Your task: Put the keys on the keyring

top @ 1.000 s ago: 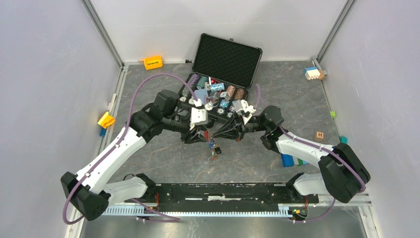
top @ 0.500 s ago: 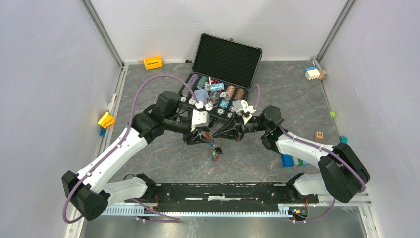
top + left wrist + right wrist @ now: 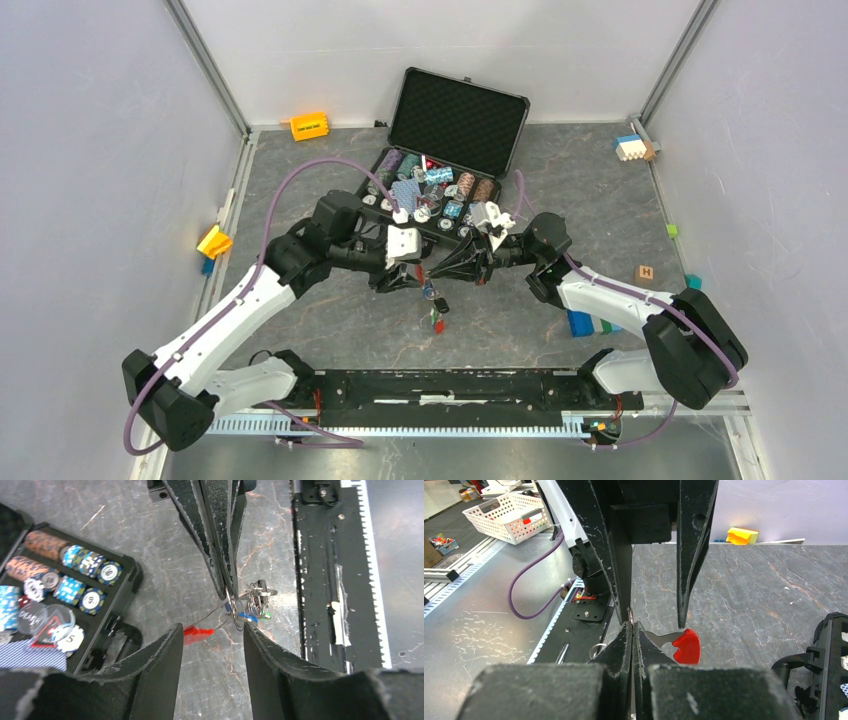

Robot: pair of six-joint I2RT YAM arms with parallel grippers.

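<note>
My right gripper (image 3: 432, 277) is shut on the thin metal keyring (image 3: 630, 613), which it holds well above the table. A red-capped key (image 3: 686, 646) sticks out beside its fingertips. A bunch of keys (image 3: 437, 310) hangs below the ring, with a blue cap (image 3: 246, 615) and a green cap (image 3: 265, 614) showing. My left gripper (image 3: 407, 280) faces the right one, open and empty. In the left wrist view its fingers (image 3: 165, 650) straddle the red-capped key (image 3: 197, 631) without touching it.
An open black case (image 3: 458, 118) with poker chips (image 3: 430, 190) stands just behind both grippers. A blue block (image 3: 580, 322) and a wooden cube (image 3: 645, 272) lie to the right. Yellow blocks (image 3: 213, 242) lie to the left. The black base rail (image 3: 450, 385) runs along the near edge.
The left gripper has drawn slightly away from the case. The hanging keys have swung a little lower and to the right. The right gripper stays shut on the ring.
</note>
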